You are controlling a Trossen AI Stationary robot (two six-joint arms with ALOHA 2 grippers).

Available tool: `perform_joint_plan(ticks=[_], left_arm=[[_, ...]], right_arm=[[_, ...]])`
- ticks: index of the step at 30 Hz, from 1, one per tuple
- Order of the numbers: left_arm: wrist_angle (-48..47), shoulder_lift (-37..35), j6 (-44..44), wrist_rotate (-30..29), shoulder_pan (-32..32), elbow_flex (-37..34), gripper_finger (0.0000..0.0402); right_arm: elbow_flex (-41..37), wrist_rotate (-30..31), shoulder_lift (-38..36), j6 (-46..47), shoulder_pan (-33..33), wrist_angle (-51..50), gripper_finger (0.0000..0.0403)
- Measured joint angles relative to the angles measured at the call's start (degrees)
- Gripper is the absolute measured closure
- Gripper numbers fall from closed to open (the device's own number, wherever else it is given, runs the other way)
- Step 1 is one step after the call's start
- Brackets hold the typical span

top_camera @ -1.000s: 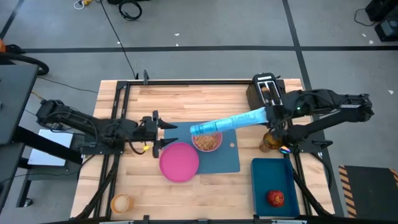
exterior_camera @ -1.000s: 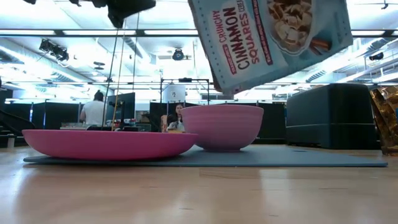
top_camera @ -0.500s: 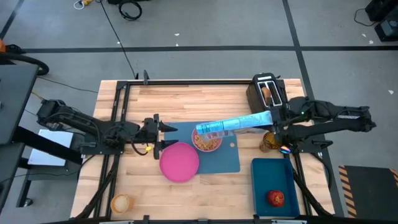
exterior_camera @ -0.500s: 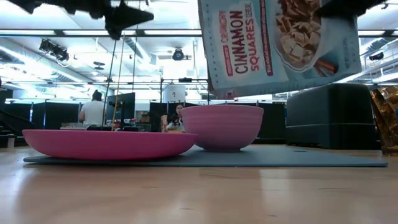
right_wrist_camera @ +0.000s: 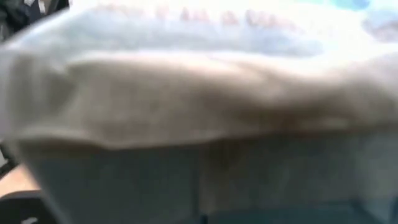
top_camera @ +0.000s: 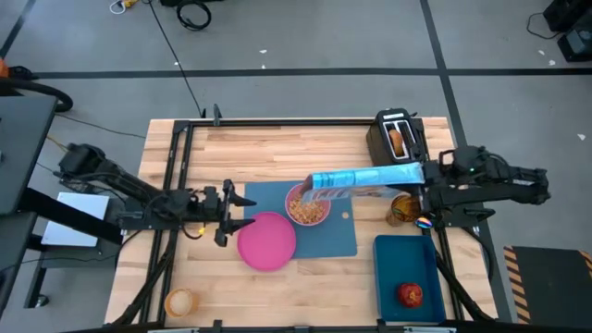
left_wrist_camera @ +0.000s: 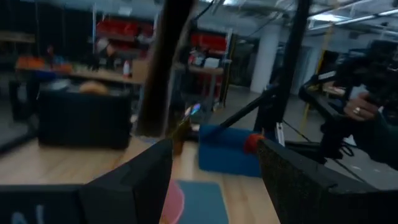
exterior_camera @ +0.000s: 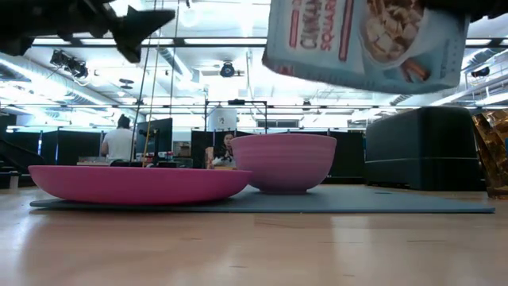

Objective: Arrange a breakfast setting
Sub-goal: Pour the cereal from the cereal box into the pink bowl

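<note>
Right gripper clamps the cereal box by its rear end, level above the pink bowl on the blue mat. Box judged light, thin-walled, crushable. Left gripper parted, empty.

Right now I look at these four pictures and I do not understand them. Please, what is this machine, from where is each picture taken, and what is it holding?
It is a robot with two dark arms at a wooden table. One picture looks down from above, one looks level across the tabletop, and two come from cameras on the wrists. The right gripper holds a cereal box tilted above the pink bowl, which has cereal in it. The bowl and a pink plate sit on a blue mat. The left gripper waits open beside the plate. A toaster, a blue tray with an apple and an amber cup are also there.
</note>
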Motion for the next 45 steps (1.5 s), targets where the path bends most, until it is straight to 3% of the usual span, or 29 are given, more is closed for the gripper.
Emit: perform_joint_plan(ticks=[5,10,16,20,27,34,40,45], left_arm=[[13.5,9.8,6.1,0.3,0.4,1.2,0.0159],[19.6,21.2,6.5,0.1,3.9,7.6,0.0159],[20.4,30.3,9.7,0.5,8.8,18.2,0.0143],[20.3,33.9,9.0,5.0,13.8,24.3,0.0114],[19.1,41.4,7.9,13.0,18.8,35.7,0.0087],[18.7,48.4,7.3,17.7,20.5,47.6,0.0086],[20.2,49.0,4.6,18.1,21.4,50.2,0.0094],[22.5,47.8,3.3,19.8,22.1,50.3,0.0141]], right_arm=[[-1.7,-0.1,-3.2,0.6,0.0,4.8,0.0277],[-4.8,0.6,-5.0,0.3,0.0,11.7,0.0277],[-11.7,-2.9,-5.8,1.3,0.0,33.7,0.0277],[-16.8,-4.0,-4.3,1.9,0.0,48.0,0.0277],[-22.1,-4.3,1.8,2.4,0.0,67.9,0.0277],[-22.8,-4.1,13.0,2.3,0.0,78.1,0.0277],[-22.8,-3.6,20.0,2.4,0.0,86.5,0.0277],[-22.8,0.8,23.5,3.0,0.0,87.2,0.0271]])
